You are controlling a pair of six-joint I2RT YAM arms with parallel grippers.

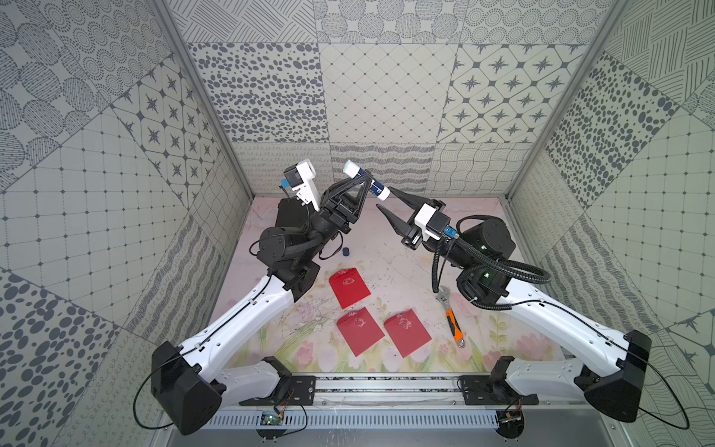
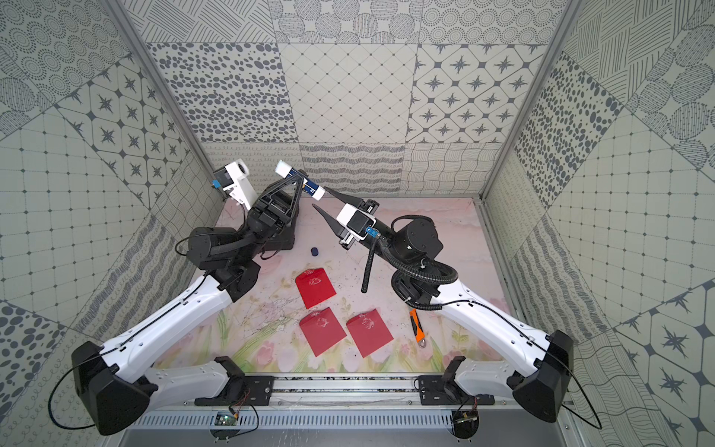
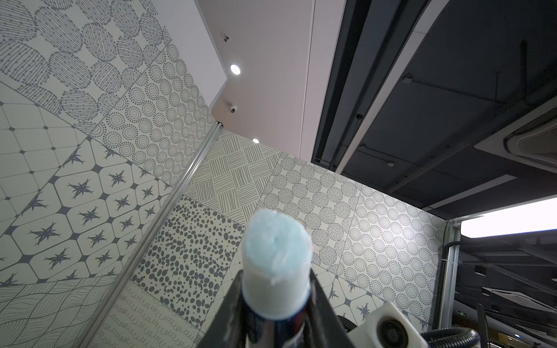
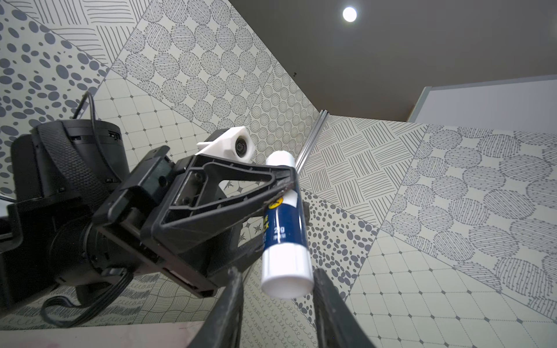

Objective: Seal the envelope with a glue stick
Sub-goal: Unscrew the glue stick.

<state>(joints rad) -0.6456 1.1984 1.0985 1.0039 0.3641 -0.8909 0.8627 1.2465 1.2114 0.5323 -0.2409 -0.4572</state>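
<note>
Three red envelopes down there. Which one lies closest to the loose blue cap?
The lone back envelope, just in front of the blue cap. The front-left envelope and front-right envelope lie side by side, farther from it.

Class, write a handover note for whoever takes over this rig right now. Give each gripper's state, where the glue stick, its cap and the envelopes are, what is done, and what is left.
Left gripper: shut on the glue stick, held high above the table, glue end out.
Right gripper: open, fingers either side of the stick's white base.
Cap: off, lying on the table behind the three red envelopes.
Done: stick lifted and uncapped, glue exposed.
Left: bring the glue down to an envelope flap, then press it shut.
</note>
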